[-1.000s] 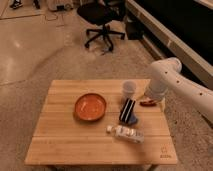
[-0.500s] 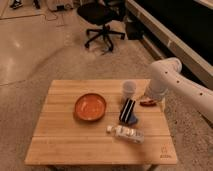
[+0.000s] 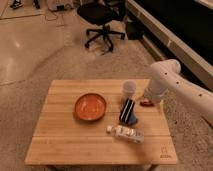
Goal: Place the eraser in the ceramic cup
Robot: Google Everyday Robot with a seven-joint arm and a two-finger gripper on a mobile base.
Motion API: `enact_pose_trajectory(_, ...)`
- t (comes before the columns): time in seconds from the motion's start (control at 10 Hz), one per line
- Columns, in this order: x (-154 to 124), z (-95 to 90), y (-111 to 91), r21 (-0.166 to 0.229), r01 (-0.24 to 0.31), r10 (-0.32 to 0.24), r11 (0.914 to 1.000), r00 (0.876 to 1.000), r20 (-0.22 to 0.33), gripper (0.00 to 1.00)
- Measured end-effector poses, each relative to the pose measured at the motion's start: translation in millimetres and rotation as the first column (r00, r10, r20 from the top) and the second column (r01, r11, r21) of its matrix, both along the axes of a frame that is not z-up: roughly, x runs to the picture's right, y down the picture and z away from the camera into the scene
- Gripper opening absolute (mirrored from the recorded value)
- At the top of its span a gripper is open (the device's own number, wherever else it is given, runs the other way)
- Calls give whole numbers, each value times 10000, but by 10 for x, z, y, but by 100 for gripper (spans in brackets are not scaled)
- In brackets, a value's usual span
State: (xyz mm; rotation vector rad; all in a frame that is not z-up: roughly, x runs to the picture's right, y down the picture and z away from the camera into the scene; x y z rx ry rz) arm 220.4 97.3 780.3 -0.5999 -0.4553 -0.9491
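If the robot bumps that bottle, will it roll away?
Probably. The bottle lies on its side and looks round, so a nudge could roll it. It looks like clear plastic, so likely light. The gripper hangs beside the cup, away from the bottle.

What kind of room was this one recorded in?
Probably an office or lab: a black swivel chair on a speckled hard floor, and a light wooden table. The gripper hangs low near the table's right edge, beside the ceramic cup.
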Motion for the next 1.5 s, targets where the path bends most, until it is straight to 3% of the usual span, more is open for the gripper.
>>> enact_pose_trajectory(0.4, -317, 146, 180, -247, -398, 419, 9989, 9950, 912, 80)
enact_pose_trajectory(0.7, -462, 341, 289, -272, -316, 352, 9991, 9894, 1409, 80)
enact_pose_trajectory(1.5, -706, 877, 145, 411, 475, -543, 9980, 9816, 1832, 80)
